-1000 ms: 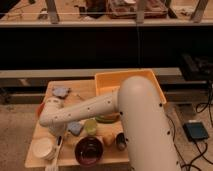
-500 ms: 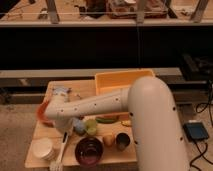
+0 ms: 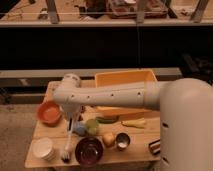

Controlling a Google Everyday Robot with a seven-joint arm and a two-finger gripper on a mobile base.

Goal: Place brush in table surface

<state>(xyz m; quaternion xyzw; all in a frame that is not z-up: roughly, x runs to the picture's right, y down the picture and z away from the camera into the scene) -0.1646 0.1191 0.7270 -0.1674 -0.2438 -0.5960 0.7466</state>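
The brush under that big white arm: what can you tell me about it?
The brush is slim and long-handled, the handle part dark and part whitish, with a small pale bristle head at its lower end. It hangs nearly upright below the gripper, bristles down near the wooden table surface, between the white cup stack and the dark maroon bowl.

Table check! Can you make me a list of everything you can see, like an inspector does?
Surface: light-brown wooden table surface, crowded.
Job's things: brush standing nearly upright, bristle head down near the table's front edge.
Clutter: yellow tub, orange bowl, white cups, dark purple bowl, small metal cup, green and blue items.
Gripper: gripper low over the table's left part, at the brush's top.
Cables: a thin one hanging behind the table.
Surroundings: dark shelving behind.
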